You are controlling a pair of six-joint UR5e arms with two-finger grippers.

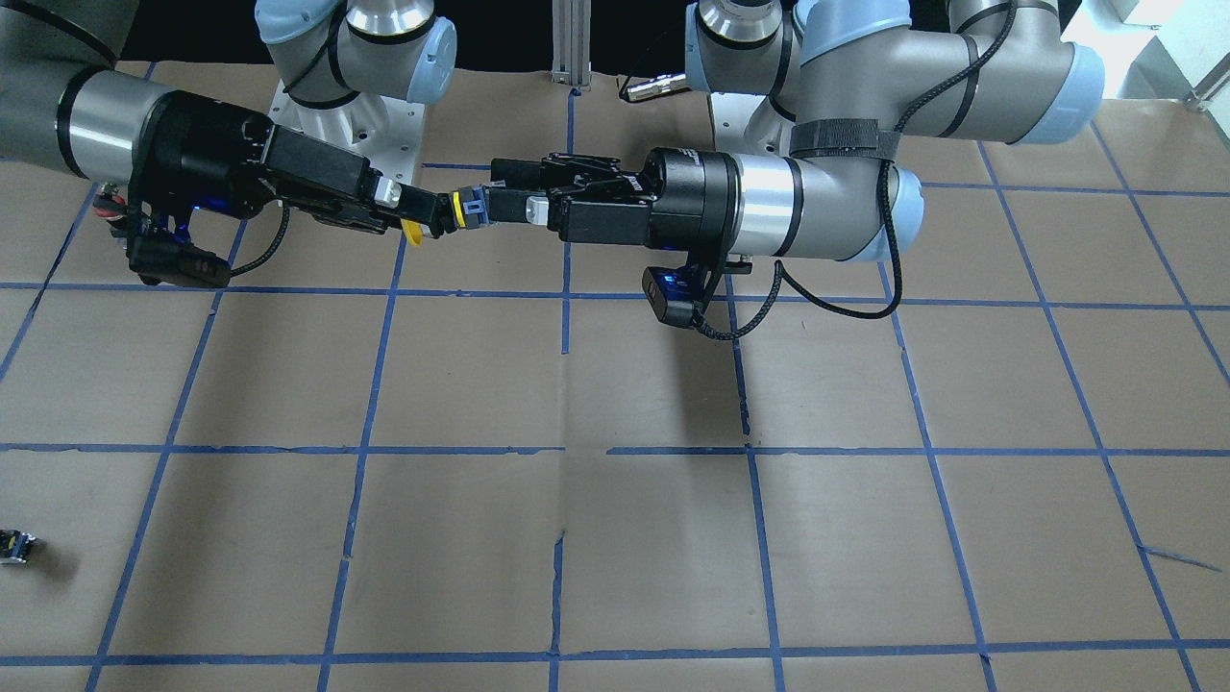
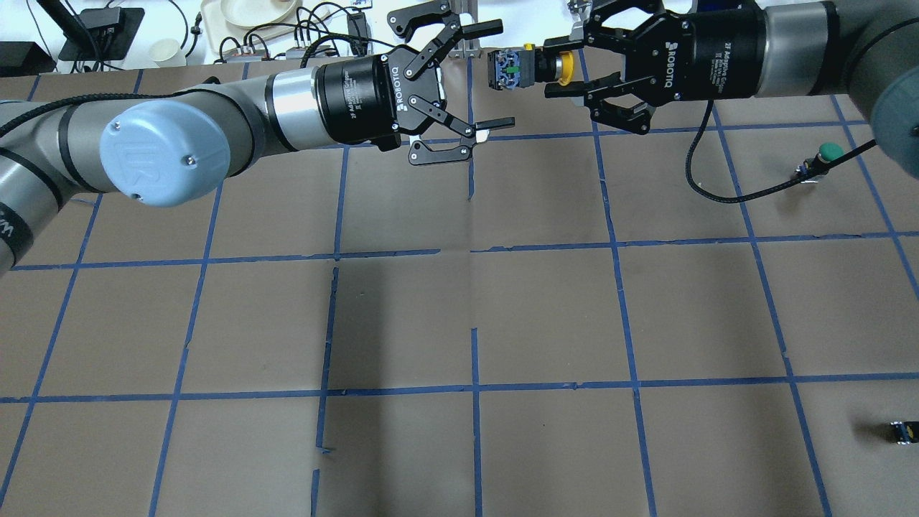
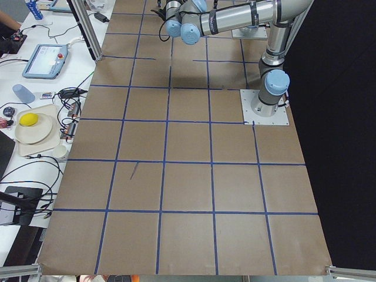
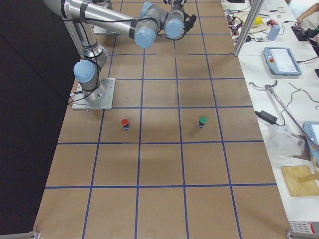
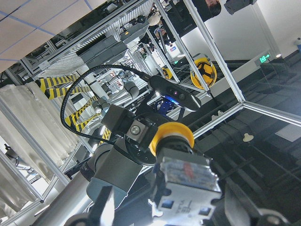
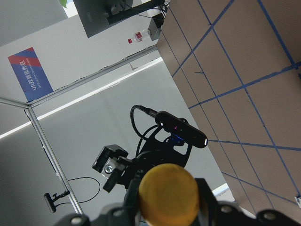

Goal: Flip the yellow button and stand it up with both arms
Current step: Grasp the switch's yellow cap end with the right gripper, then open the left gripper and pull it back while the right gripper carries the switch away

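The yellow button (image 2: pixel 511 68) hangs in the air between the two grippers, lying sideways, with its yellow cap (image 2: pixel 565 67) toward the right arm. My right gripper (image 2: pixel 550 67) is shut on it at the cap end. My left gripper (image 2: pixel 497 77) is open wide. Its fingertips (image 2: pixel 495 29) reach just past the end of the button's blocky body, one on either side, apart from it. In the front view the button (image 1: pixel 471 205) sits between the right gripper (image 1: pixel 434 215) and the left gripper (image 1: pixel 497 189). The left wrist view shows the body (image 5: pixel 186 186) end-on. The right wrist view shows the cap (image 6: pixel 168 192).
A green-capped button (image 2: pixel 829 152) stands on the table at the right; it also shows in the right side view (image 4: pixel 202 121). A red-capped button (image 4: pixel 124 122) stands near the right arm's base. The red-capped button's body shows at the near right edge.
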